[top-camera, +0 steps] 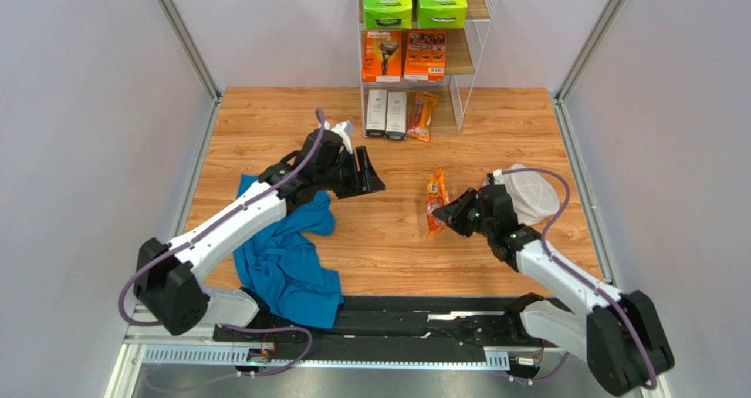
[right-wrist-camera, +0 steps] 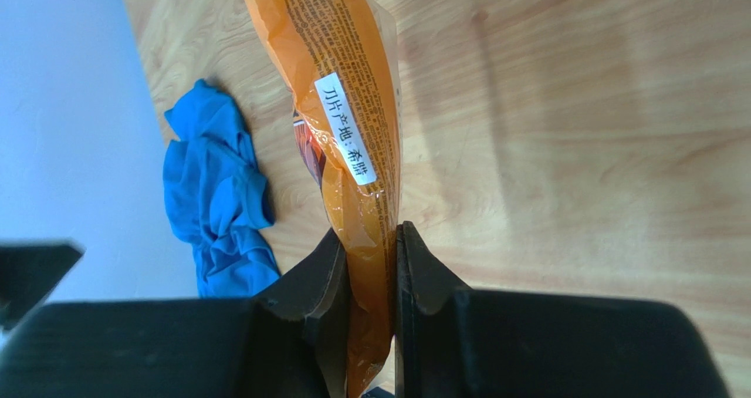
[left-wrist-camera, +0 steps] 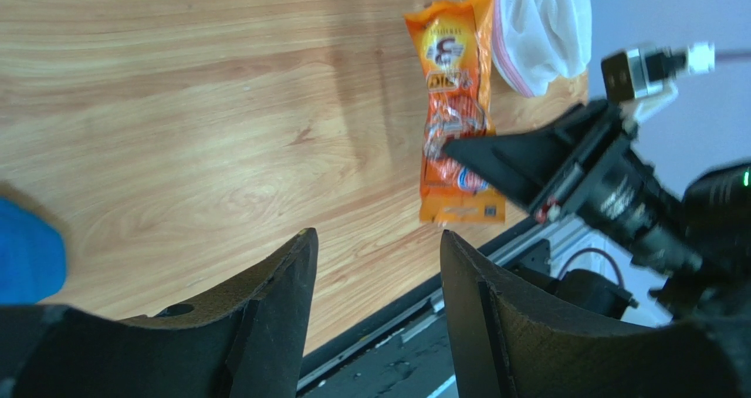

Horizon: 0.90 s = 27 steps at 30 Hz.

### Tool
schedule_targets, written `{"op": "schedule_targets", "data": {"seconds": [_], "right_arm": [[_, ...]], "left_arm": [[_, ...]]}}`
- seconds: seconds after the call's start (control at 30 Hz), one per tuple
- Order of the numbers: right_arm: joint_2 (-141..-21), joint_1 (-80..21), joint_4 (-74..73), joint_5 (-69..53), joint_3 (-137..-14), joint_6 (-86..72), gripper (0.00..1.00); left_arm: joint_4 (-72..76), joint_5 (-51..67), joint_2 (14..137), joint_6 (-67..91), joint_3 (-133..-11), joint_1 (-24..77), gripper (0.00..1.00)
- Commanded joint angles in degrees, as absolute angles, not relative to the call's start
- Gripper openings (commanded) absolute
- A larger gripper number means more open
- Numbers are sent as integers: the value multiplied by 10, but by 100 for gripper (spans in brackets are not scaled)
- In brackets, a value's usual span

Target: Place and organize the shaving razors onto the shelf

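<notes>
Your right gripper (right-wrist-camera: pixel 370 250) is clamped on the near end of an orange blister pack (top-camera: pixel 435 197), right of centre above the tabletop (top-camera: pixel 264 121). Your left gripper (left-wrist-camera: pixel 379 239) gapes wide, empty, left of centre.

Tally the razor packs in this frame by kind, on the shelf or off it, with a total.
Black boxes with lime-green ends: 2
Orange boxes: 2
Slim white boxes: 2
Orange blister packs: 2
Total: 8
</notes>
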State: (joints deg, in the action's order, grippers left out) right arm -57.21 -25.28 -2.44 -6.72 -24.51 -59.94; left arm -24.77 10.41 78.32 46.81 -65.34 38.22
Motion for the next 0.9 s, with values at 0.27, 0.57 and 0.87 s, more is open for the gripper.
{"op": "schedule_targets", "data": {"seconds": [0.27,0.57,0.87], "right_arm": [[-901,-105,47,-254,-526,-503,0],[-1083,-66,51,-293,-721,-526,0],[-1192,-41,18,-283,-846,-540,0]], "left_arm": [[-265,92,672,450,-487,381,62],[-270,108,649,440,-445,381,61],[-270,115,626,446,-406,381,61]]}}
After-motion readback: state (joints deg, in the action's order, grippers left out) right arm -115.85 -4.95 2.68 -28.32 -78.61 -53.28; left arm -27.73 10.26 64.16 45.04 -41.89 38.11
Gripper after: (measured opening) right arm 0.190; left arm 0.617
